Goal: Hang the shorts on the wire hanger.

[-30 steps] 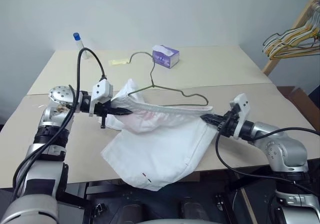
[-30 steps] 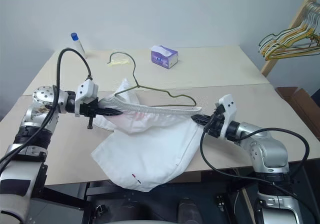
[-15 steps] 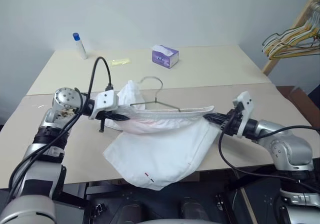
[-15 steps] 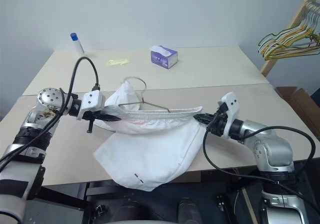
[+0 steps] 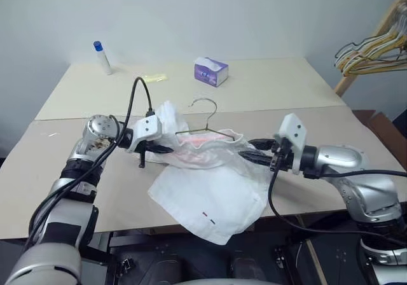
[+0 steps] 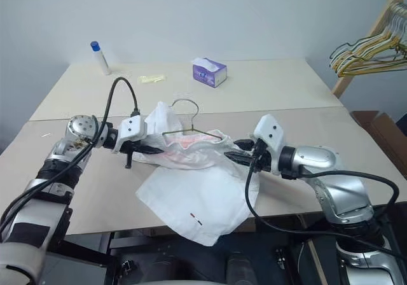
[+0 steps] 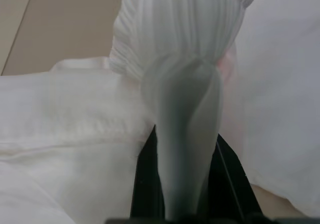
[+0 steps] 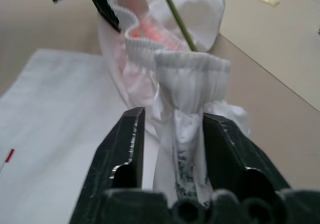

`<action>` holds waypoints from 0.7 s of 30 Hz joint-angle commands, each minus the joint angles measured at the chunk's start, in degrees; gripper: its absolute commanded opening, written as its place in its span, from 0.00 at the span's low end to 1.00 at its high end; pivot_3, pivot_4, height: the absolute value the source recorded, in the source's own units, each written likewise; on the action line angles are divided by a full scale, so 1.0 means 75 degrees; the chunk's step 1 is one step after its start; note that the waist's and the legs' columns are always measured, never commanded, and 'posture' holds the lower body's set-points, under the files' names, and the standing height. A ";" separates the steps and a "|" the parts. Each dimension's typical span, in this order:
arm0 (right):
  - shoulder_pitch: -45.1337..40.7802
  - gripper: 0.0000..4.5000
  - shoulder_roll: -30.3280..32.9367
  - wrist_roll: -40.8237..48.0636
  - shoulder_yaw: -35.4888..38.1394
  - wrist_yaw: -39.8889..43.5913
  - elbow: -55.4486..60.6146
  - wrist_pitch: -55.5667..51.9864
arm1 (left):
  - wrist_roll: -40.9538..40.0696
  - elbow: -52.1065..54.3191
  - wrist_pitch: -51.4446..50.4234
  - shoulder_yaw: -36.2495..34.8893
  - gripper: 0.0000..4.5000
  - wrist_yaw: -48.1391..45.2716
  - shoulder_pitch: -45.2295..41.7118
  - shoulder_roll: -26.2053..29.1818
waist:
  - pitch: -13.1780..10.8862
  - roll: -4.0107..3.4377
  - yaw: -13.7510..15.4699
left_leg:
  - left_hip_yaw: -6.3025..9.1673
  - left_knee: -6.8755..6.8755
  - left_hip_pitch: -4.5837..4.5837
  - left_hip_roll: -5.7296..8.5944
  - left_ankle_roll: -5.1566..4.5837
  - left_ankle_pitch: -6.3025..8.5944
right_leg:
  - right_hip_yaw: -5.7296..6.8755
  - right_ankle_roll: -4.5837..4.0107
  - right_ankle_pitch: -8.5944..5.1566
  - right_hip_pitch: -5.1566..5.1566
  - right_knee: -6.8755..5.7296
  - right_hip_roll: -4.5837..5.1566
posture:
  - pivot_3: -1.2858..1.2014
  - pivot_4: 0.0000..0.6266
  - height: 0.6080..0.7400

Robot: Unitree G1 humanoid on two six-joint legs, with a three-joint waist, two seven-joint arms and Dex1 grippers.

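The white shorts (image 5: 210, 193) lie bunched on the table (image 5: 286, 94), their lower part reaching its front edge. My left gripper (image 5: 163, 149) is shut on the left end of the gathered waistband (image 7: 180, 39). At the right end, the fingers of my right gripper (image 8: 174, 117) stand apart, open, with a fold of waistband loose between them. The waistband sags slack between the two grippers. The wire hanger (image 5: 205, 105) sticks out of the waist opening, with its hook up and toward the back. Its lower part is hidden in the cloth.
A purple tissue box (image 5: 210, 71), a white bottle with a blue cap (image 5: 101, 57) and a small yellow strip (image 5: 152, 78) sit at the back of the table. A bunch of yellow and pale hangers (image 5: 372, 45) hangs on a wooden rack at far right.
Both grippers have moved toward each other, so the stretched waistband has gone slack and bunched. My right gripper has opened. The hanger has sunk further into the shorts.
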State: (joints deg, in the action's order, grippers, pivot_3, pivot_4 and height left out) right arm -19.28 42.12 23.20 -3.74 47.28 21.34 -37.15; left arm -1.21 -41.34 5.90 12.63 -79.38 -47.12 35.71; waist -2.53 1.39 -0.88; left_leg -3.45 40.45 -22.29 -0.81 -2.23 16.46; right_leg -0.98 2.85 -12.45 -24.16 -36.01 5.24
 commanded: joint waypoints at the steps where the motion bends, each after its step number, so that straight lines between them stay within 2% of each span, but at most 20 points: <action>1: -0.0040 0.76 0.0244 0.0020 0.0350 0.0108 0.0129 0.0102 | -0.0239 0.0201 -0.0007 -0.0281 0.00 -0.0144 -0.0246 0.0097 | 0.0000 0.0000 0.0004 | -0.0001 0.0000 0.0000 0.0000 0.0000 0.0000 | 0.0000 0.0000 0.0000 0.0001 0.0001 -0.0001 | 0.51 0.00 1.00; 4: -0.0195 0.99 0.0500 0.1128 0.1464 0.0737 0.0072 -0.0111 | -0.0188 0.0190 0.0033 -0.0308 0.00 -0.0123 -0.0291 0.0152 | 0.0000 0.0000 0.0021 | 0.0000 0.0000 -0.0002 0.0001 0.0000 0.0000 | 0.0000 0.0000 0.0000 0.0001 0.0002 0.0001 | 0.52 0.00 1.00; 6: -0.0628 1.00 0.0581 0.1776 0.2041 0.0987 -0.0314 -0.0293 | -0.0171 0.0158 0.0085 -0.0310 0.00 -0.0103 -0.0351 0.0147 | 0.0000 0.0000 0.0029 | 0.0003 0.0001 -0.0001 0.0002 0.0000 0.0000 | 0.0001 0.0000 0.0001 0.0005 0.0007 0.0002 | 0.52 0.00 1.00; 8: -0.1106 1.00 0.0653 0.1824 0.2108 0.1074 -0.0888 -0.0308 | -0.0174 0.0152 0.0107 -0.0300 0.00 -0.0100 -0.0403 0.0117 | 0.0000 0.0000 0.0021 | 0.0005 0.0001 0.0004 0.0001 0.0000 0.0000 | 0.0000 0.0000 0.0002 0.0009 0.0005 0.0002 | 0.52 0.00 1.00; 14: -0.2474 1.00 0.0862 0.0538 0.0290 0.2515 -0.3086 0.0393 | -0.0187 0.0129 0.0163 -0.0259 0.00 -0.0139 -0.0465 -0.0003 | 0.0005 0.0002 -0.0031 | -0.0015 0.0001 0.0013 -0.0002 -0.0001 0.0001 | -0.0003 -0.0002 0.0003 0.0013 0.0005 -0.0002 | 0.52 0.00 1.00; 21: -0.3259 1.00 0.0466 -0.0414 -0.1144 0.3460 -0.3651 0.0869 | -0.0208 0.0243 0.0113 -0.0302 0.00 -0.0119 -0.0421 -0.0006 | 0.0005 0.0002 -0.0029 | -0.0009 0.0002 -0.0007 -0.0002 -0.0001 0.0000 | -0.0006 -0.0002 0.0003 -0.0010 -0.0010 -0.0002 | 0.52 0.00 1.00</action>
State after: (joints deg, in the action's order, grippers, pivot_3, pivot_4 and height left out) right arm -42.03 45.79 21.31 -11.51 71.58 -6.57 -32.32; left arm -1.64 -41.26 6.30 12.09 -80.49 -49.16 35.36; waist -2.50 1.40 -1.10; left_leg -3.51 40.47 -22.34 -0.81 -2.24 16.46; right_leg -1.02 2.83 -12.42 -24.23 -36.09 5.24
